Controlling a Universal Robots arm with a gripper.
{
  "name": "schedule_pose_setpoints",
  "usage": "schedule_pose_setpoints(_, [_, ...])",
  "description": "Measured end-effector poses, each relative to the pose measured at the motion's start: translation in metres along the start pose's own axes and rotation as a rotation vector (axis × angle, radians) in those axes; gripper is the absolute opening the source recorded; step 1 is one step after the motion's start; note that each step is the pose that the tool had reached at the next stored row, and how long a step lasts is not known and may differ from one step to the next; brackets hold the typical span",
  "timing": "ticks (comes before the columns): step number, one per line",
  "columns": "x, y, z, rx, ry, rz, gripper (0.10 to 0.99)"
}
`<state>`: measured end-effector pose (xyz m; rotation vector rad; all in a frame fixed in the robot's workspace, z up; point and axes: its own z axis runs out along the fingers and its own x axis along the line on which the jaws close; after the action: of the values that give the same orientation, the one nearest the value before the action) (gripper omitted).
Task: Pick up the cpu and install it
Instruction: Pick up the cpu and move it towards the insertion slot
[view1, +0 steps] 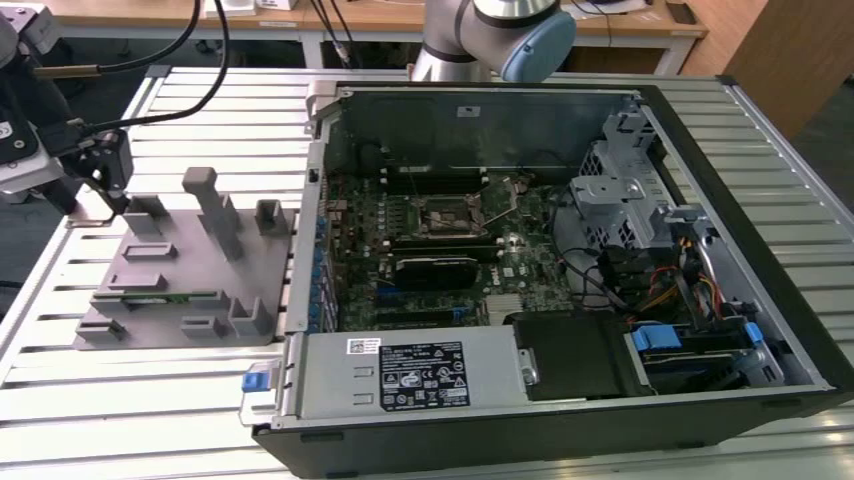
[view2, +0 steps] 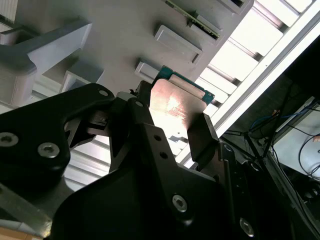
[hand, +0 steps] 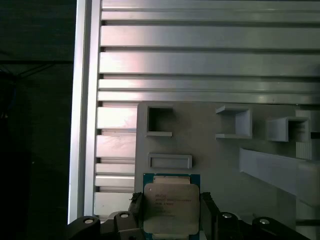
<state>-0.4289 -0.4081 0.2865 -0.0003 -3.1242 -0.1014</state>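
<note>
At the exterior view's left, over a corner of the grey fixture plate (view1: 187, 262): my gripper (view1: 115, 205). In both wrist views its fingers are drawn in and clamp the cpu (hand: 170, 207) by two opposite edges. Further right I log one open computer case (view1: 801, 305), with its socket (view1: 445, 215) well apart from the chip.

In the first wrist view, the cpu (hand: 169, 206) runs off the picture's edge, the gripper (hand: 170, 201) masking its lower corners.
</note>
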Motion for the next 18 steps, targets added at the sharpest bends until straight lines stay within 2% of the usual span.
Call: schedule_pose_setpoints(18, [0.0002,0.0008,-0.0121,0.000,0.0000,0.000,0.541])
